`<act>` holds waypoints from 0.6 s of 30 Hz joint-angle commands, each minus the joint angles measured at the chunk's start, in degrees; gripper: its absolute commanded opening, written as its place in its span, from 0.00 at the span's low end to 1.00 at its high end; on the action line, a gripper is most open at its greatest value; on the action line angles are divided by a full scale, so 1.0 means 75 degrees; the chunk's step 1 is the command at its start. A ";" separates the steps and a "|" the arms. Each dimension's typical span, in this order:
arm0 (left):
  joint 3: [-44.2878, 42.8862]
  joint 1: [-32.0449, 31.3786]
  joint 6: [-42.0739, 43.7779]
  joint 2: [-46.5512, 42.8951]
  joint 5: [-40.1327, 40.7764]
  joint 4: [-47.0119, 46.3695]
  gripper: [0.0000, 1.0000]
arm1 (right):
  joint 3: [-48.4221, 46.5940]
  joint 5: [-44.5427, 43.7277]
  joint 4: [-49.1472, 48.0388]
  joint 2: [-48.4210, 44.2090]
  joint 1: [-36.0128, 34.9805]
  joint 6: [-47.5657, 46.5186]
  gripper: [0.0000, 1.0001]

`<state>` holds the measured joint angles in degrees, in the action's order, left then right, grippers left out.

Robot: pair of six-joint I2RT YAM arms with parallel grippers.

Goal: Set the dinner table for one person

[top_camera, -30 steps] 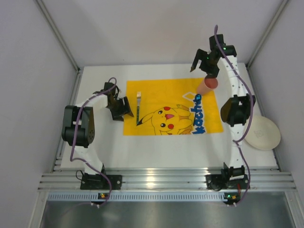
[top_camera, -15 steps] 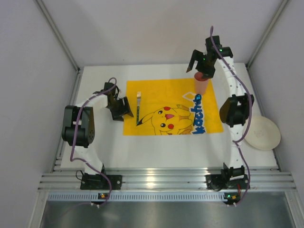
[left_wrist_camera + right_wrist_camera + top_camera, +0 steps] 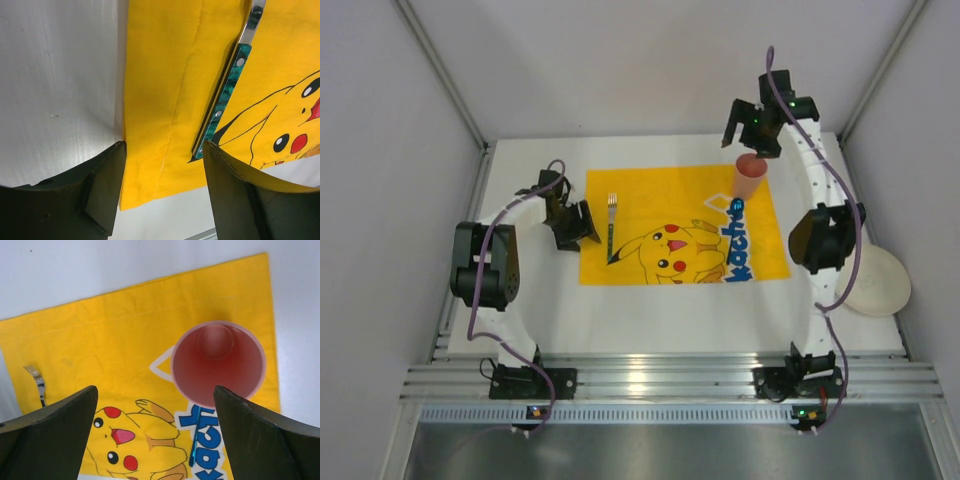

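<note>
The white dinner table carries a yellow Pikachu cloth. A pink cup stands upright on the cloth's far right corner; in the right wrist view the cup is seen from above, mouth up. My right gripper hangs open just beyond and above the cup, and its jaws hold nothing. A fork with a green handle lies along the cloth's left side. My left gripper is open low over the cloth's left edge, beside the fork and not touching it.
A white plate lies at the table's right edge, partly under the right arm. Metal rails run along the near edge and grey walls close in on three sides. A thin blue strip lies over the cloth's blue lettering.
The pink cup went from tilted to standing upright on the cloth. My right gripper stayed open and drew back up from it. The left arm hardly moved.
</note>
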<state>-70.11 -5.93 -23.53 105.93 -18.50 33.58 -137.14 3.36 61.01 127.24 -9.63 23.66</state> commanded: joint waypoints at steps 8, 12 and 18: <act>-0.0637 -0.0310 0.0067 -0.0577 0.0193 0.0128 0.67 | 0.3352 -0.3271 -0.0402 -0.3897 0.0872 -0.0471 1.00; -0.0765 -0.0579 0.0102 -0.0647 0.0147 0.0163 0.80 | 0.5637 -0.3144 -0.0155 -0.4589 0.1666 -0.0109 1.00; -0.0989 -0.0791 0.0313 -0.0788 0.0439 0.0678 0.98 | 0.8463 -0.2651 -0.1161 -0.5188 0.2198 -0.0037 1.00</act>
<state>-75.61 -11.92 -22.50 103.31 -16.80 35.90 -78.50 -17.63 55.61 89.41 6.83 22.61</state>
